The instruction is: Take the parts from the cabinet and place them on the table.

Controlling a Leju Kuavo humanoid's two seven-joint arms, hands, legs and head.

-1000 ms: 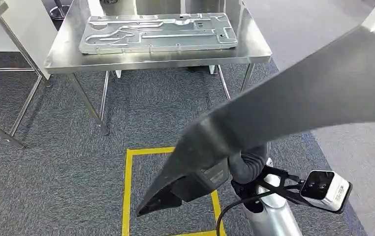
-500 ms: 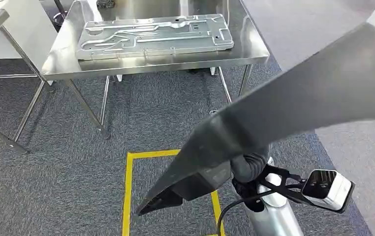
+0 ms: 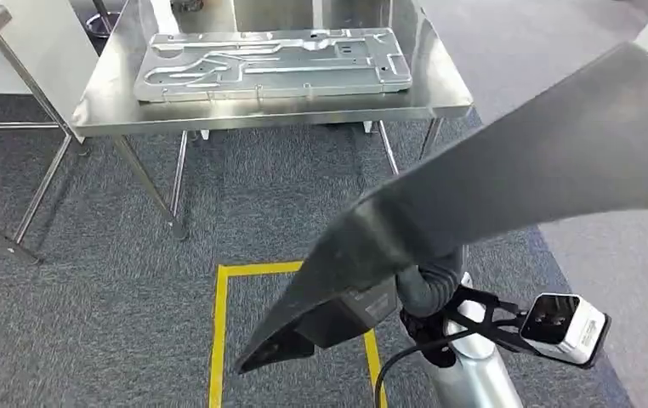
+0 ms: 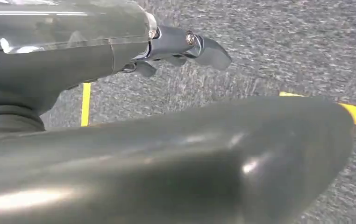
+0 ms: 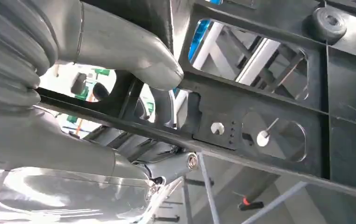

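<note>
The right hand (image 5: 96, 51) grips the big black part (image 3: 508, 187) at its ribbed frame, table (image 3: 440, 89) at 12 o'clock; stiff, wide, likely wobbly; left hand (image 4: 176, 46) open, holding nothing

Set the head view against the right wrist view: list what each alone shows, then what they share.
Head view alone: a steel table ahead with a stamped metal panel lying flat on it, grey carpet, and yellow floor tape.

Right wrist view alone: the right hand gripping the part's ribbed underside, thumb pressed on a rib, with cut-outs in the part.

Shared: the long dark plastic part, its smooth face in the head view and its framed back in the wrist view.
</note>
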